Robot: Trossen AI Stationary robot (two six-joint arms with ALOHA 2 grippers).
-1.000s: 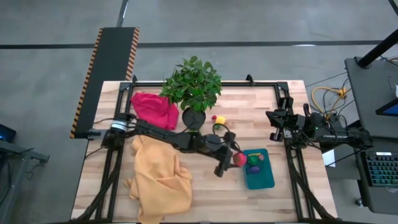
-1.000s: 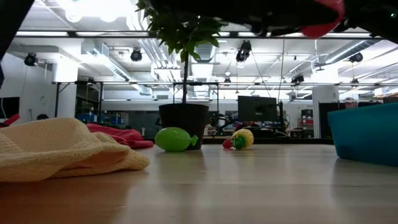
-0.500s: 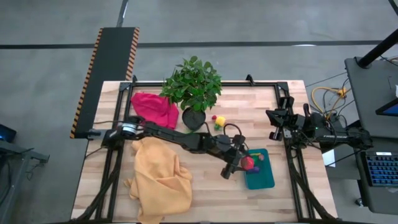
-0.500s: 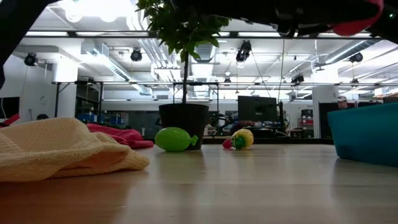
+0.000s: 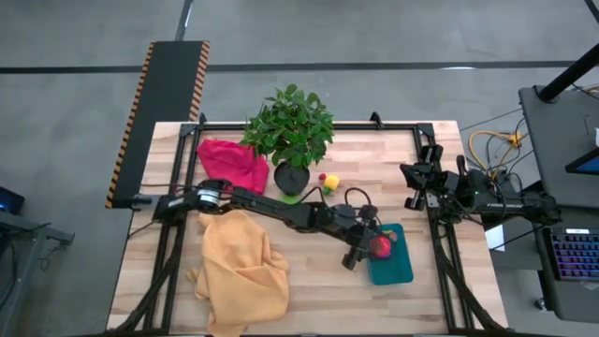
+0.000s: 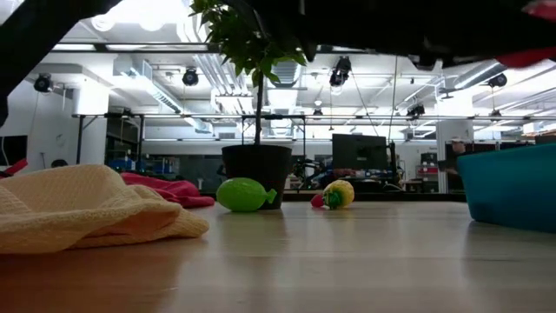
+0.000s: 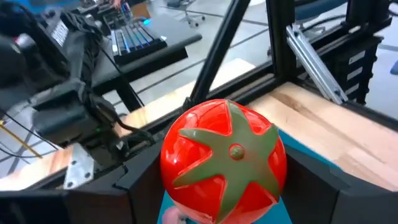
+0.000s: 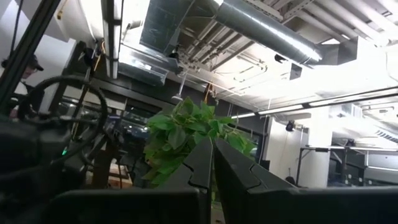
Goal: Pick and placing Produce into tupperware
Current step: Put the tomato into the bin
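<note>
My left gripper [image 5: 374, 249] holds a red toy tomato [image 7: 224, 158] with a green star-shaped stalk, above the teal tupperware [image 5: 393, 264] at the table's right. A sliver of the tomato shows in the low view [image 6: 537, 58], above the tupperware [image 6: 512, 187]. A small piece of produce [image 5: 394, 237] lies in the tupperware's far end. A green piece [image 6: 243, 194] and a yellow and red piece [image 6: 337, 193] lie on the table by the plant pot. My right gripper [image 5: 412, 190] is shut and empty at the table's right edge. My left gripper pinches the tomato's two opposite sides [image 7: 171, 165] between its two fingers [image 7: 140, 183]. The stalk end faces the wrist camera. The tomato is lifted clear, over the tupperware's far-left part.
A potted leafy plant [image 5: 290, 131] stands at the far middle, with a red cloth [image 5: 230, 164] to its left. A yellow cloth [image 5: 241, 262] lies bunched at the near left. Bare wood lies between the yellow cloth and the tupperware.
My left gripper has carried the tomato toward the table's right and near edges, from beside the tupperware's left wall to over the tupperware. It has kept hold of the tomato.
</note>
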